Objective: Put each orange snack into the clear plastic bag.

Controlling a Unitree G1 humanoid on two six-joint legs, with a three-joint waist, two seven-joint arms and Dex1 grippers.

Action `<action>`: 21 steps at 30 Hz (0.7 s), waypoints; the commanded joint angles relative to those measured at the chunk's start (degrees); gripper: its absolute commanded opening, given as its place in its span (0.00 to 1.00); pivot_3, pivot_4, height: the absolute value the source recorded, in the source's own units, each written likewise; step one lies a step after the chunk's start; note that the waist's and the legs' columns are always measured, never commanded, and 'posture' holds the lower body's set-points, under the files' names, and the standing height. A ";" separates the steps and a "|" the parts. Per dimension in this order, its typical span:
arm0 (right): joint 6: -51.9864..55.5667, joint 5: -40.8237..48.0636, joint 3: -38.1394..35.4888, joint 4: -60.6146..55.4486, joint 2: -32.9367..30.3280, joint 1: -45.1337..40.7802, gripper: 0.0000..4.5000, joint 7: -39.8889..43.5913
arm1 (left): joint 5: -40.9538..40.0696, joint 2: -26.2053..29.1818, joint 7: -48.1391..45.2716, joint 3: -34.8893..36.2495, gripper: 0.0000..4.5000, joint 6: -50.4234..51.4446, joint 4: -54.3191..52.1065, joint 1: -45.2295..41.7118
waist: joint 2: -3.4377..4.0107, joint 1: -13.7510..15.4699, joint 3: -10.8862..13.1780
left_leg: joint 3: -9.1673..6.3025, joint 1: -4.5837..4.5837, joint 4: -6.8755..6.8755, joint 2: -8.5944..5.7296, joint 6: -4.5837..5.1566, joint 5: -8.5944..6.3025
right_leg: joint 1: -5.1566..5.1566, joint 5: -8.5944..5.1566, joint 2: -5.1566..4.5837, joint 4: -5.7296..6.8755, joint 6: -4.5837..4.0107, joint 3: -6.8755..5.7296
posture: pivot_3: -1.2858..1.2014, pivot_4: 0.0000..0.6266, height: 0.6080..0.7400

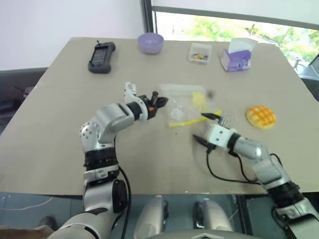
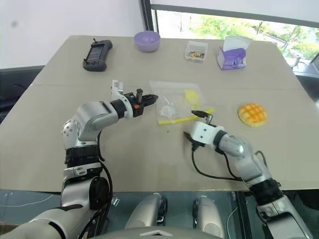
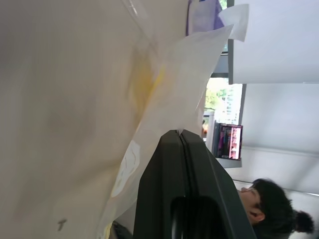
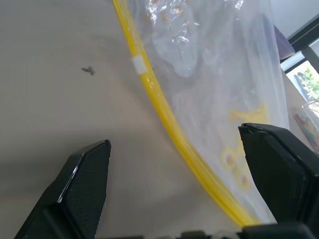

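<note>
Left pincer clenched on a corner of the clear plastic bag, apparently lifting that edge off the tabletop. Right pincer released, fingers wide, straddling the yellow seal strip. Orange bun sits well apart, to the right. Best next: right pincer nips one seal lip only, then pulls the mouth apart.

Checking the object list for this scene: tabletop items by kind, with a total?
Orange snack: 1
Clear plastic bag: 1
Purple bowl: 1
Black handheld device: 1
Small clear box: 1
Purple tissue box: 1
Total: 6
</note>
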 commanded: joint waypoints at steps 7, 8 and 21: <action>4.74 -9.81 2.34 12.73 7.96 -9.71 0.88 -13.38 | -1.64 -0.18 0.97 0.38 0.00 -1.82 -3.23 -1.44 | -0.09 -0.40 0.08 | -0.09 0.01 0.00 0.00 -0.10 0.06 | 0.00 0.00 0.10 0.09 -0.01 -0.05 | 0.52 0.24 1.00; 5.01 -10.56 2.34 13.67 7.93 -9.99 0.81 -14.52 | -1.64 0.27 0.60 0.59 0.00 -1.63 -2.89 -1.20 | -0.09 -0.37 0.08 | -0.09 0.01 0.00 0.00 -0.10 0.06 | 0.00 0.00 0.11 0.09 -0.01 -0.05 | 0.52 0.24 1.00; 1.71 -9.79 0.71 21.54 6.63 -14.36 0.02 -20.15 | 1.26 10.61 -8.92 -2.91 0.00 3.23 -4.48 3.95 | -0.06 -0.80 0.12 | -0.10 0.07 0.01 0.00 -0.19 0.12 | 0.00 0.00 0.35 0.23 -0.02 0.00 | 0.52 0.24 1.00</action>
